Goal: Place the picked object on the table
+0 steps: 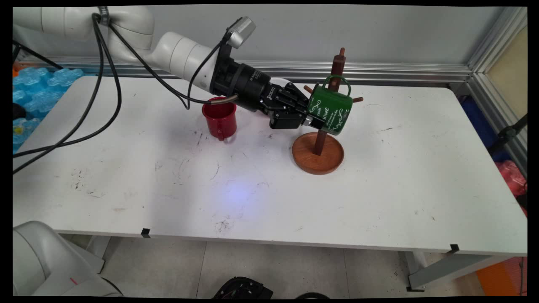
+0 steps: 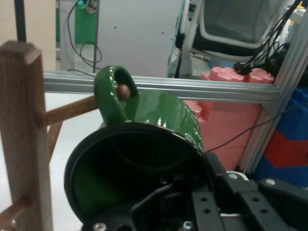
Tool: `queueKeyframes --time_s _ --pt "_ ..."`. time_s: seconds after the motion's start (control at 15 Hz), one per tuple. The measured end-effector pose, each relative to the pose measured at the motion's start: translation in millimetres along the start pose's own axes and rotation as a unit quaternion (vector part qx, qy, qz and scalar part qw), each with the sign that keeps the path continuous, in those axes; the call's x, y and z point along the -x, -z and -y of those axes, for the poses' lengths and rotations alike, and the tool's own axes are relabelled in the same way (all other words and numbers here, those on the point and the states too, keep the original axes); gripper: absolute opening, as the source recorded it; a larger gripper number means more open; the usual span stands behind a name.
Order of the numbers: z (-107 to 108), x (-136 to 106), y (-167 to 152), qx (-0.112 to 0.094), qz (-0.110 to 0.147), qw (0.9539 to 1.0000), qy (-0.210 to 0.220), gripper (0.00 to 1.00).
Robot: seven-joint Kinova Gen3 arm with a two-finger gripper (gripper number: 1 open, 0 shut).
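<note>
My gripper (image 1: 312,120) is clamped on the rim of the green mug (image 1: 330,110), one finger inside the mouth and the other against the outer wall, as the hand view suggests (the fingertips themselves are mostly hidden by the mug's dark interior). The mug is tilted on its side with the mouth toward me, its handle (image 2: 113,91) looped over a peg (image 2: 67,111) of the wooden mug tree (image 1: 318,153), which stands toward the far edge of the table (image 1: 379,202), a little right of centre.

I judge the mug to be enamelled metal: stiff, fairly light for its size, slick under the pads and liable to chip if knocked against the post. The rim is the sensible hold here, since the handle is taken up by the peg.

It is deep glossy green with white lettering and curly ornament on the side, black-dark inside, with a rounded handle of the same green.

A red mug (image 1: 219,120) stands upright on the table just beside my wrist, nearer the far edge, well apart from the tree's round base.
</note>
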Motion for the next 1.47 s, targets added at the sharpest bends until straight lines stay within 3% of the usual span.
queueKeyframes --time_s 0.67,1.07,1.47 --pt "-12.6 -13.0 5.8 0.017 -0.002 0.9998 -0.006 0.0" --pt "-15.1 -10.3 23.0 0.013 0.03 0.9995 -0.002 0.0" --pt "-22.4 -5.3 46.7 0.025 0.069 0.9973 -0.004 0.0"
